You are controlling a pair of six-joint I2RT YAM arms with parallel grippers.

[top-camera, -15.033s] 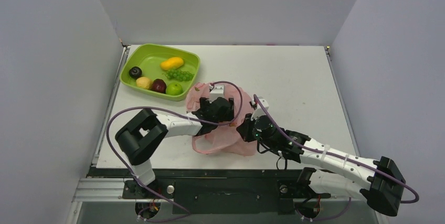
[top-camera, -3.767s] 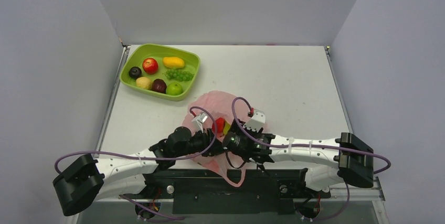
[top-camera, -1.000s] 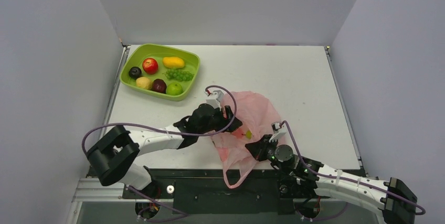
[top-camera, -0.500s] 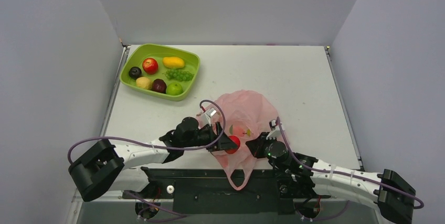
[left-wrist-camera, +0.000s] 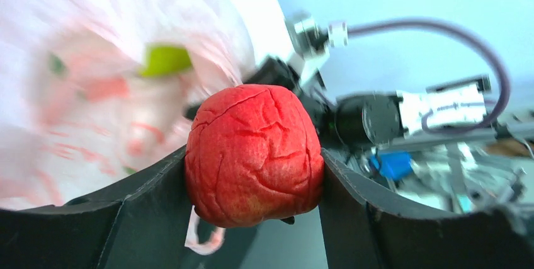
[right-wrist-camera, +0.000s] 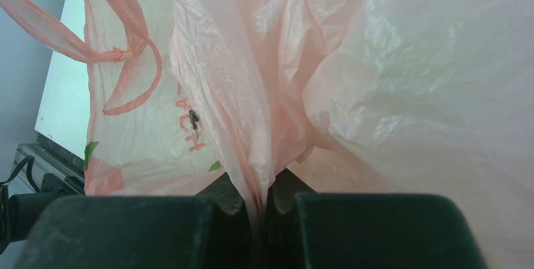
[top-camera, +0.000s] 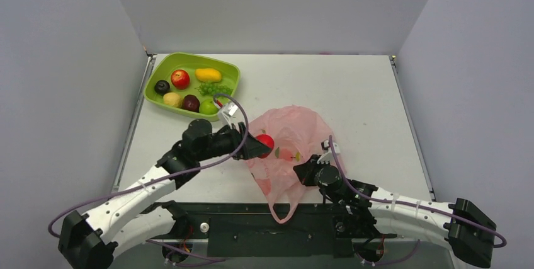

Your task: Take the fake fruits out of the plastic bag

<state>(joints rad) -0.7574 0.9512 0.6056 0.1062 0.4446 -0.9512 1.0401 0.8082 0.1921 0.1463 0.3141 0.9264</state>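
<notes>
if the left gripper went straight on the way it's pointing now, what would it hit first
Probably the plastic bag: the left gripper, holding the red apple, points at its raised side. The right gripper, pinching the bag, sits just behind; depth is unclear.

Red apple (left-wrist-camera: 254, 155) (crackled skin), pink bag (right-wrist-camera: 378, 61)

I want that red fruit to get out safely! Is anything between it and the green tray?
Nothing visible blocks it. The wrinkly red plastic fruit sits at the left edge of the pink plastic bag, held between the left arm's fingers. Only bare white table lies between it and the lime-green rectangular tray.
</notes>
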